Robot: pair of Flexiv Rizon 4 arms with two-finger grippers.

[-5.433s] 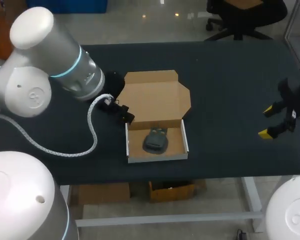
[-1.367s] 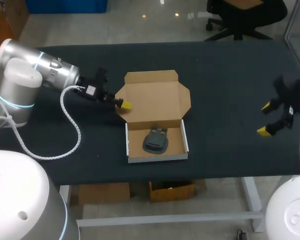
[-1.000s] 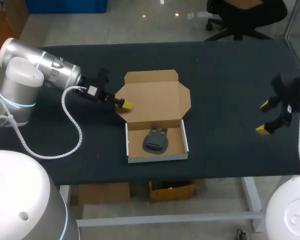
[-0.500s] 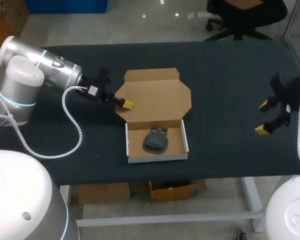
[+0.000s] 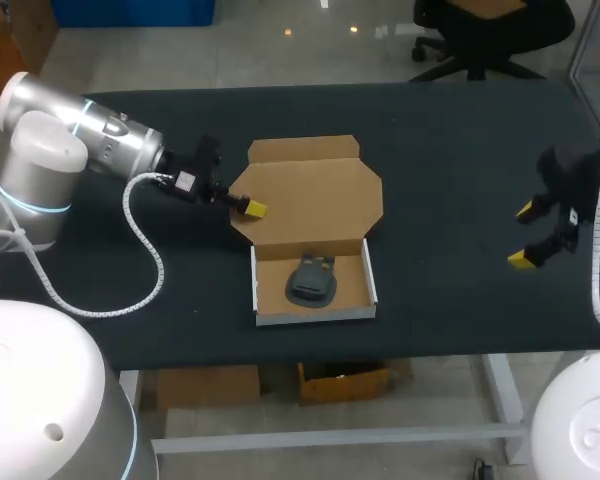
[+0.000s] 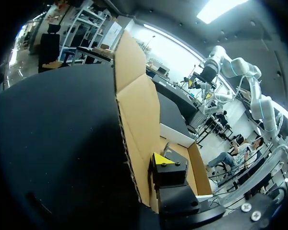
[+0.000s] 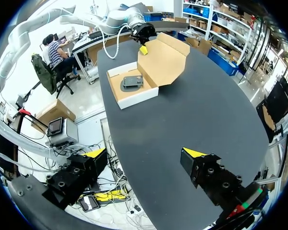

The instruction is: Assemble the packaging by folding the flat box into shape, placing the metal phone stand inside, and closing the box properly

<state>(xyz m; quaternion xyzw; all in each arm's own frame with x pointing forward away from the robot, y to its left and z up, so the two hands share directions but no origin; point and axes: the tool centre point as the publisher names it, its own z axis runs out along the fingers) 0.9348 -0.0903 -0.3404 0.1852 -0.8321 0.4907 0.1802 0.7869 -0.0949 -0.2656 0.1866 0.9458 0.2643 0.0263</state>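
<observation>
The cardboard box lies at the table's front middle, its white-walled tray (image 5: 315, 316) holding the dark metal phone stand (image 5: 312, 281). Its brown lid (image 5: 310, 195) stands open behind the tray, raised a little off the table. My left gripper (image 5: 250, 208) is at the lid's left edge, shut on it. In the left wrist view the lid (image 6: 134, 110) runs between the fingers: one yellow tip (image 6: 163, 160) lies on its inner face, the other is hidden under the cardboard. My right gripper (image 5: 525, 235) hangs open over the table's right end, far from the box (image 7: 134, 93).
The dark table (image 5: 450, 160) is bare around the box. The left arm's white cable (image 5: 145, 250) loops over the table left of the box. The front edge runs just below the tray.
My left gripper has closed on the lid's left edge, and the lid has lifted slightly, its far edge rising. The right gripper drifted a little towards the box.
</observation>
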